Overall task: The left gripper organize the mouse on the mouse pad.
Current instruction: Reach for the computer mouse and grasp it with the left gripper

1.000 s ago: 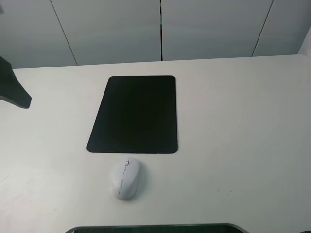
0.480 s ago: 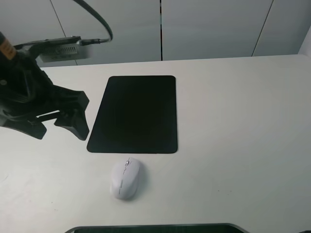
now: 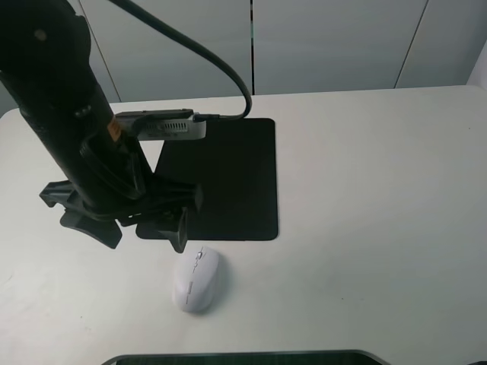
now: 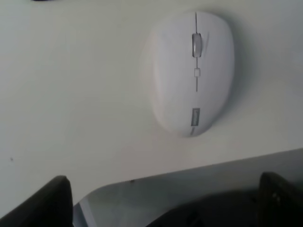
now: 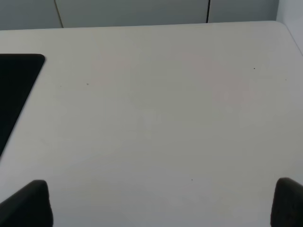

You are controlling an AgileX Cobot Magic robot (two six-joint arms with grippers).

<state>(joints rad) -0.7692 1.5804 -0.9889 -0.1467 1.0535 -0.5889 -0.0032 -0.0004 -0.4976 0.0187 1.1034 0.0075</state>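
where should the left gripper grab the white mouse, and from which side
Probably pinch the small white oval mouse across its long flanks at mid-length, coming straight down from above. It lies flat on the white table, domed on top, both flanks exposed.

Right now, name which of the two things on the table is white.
The mouse, the small oval lying just off the pad, which is black and rectangular.

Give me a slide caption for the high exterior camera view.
Open left gripper hovers beside the white mouse, which lies just off the black mouse pad near edge.
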